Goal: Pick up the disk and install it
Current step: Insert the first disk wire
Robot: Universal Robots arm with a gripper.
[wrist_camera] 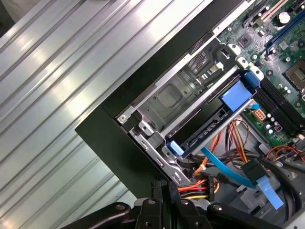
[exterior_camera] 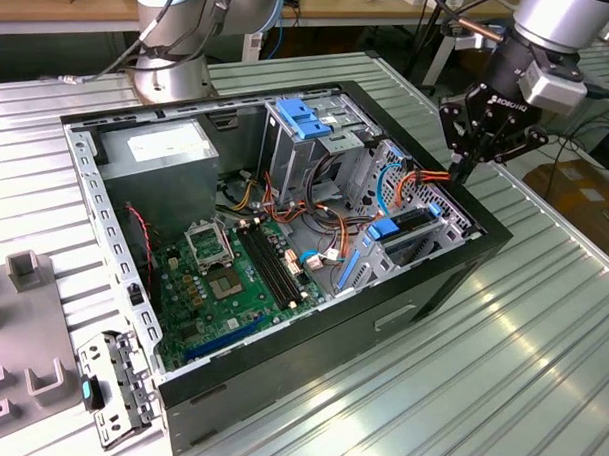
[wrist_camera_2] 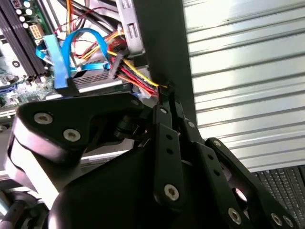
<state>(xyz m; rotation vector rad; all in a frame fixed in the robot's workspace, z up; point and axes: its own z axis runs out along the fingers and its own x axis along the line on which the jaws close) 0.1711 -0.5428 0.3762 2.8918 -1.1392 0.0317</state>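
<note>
The disk [wrist_camera: 202, 128] lies in a slot of the metal drive cage [wrist_camera: 171, 98] at the corner of the open computer case [exterior_camera: 311, 338]. It shows as a dark slab with blue side rails, and in the exterior view the disk [exterior_camera: 412, 224] sits low in the cage by the case's right wall. My gripper [exterior_camera: 456, 175] hangs just above that wall, holding the bundle of red, yellow and orange cables. In both wrist views the black fingertips [wrist_camera_2: 164, 107] are nearly closed, and the cables are held by the gripper [wrist_camera: 164, 185].
A grey power supply [exterior_camera: 162, 148] with a white sticker fills the case's far left. The motherboard [exterior_camera: 223, 275] lies at the bottom and a blue ribbed latch [exterior_camera: 303, 118] tops the rear bay. Grey fixtures [exterior_camera: 28, 268] and a loose metal bracket [exterior_camera: 114, 381] lie on the ribbed table.
</note>
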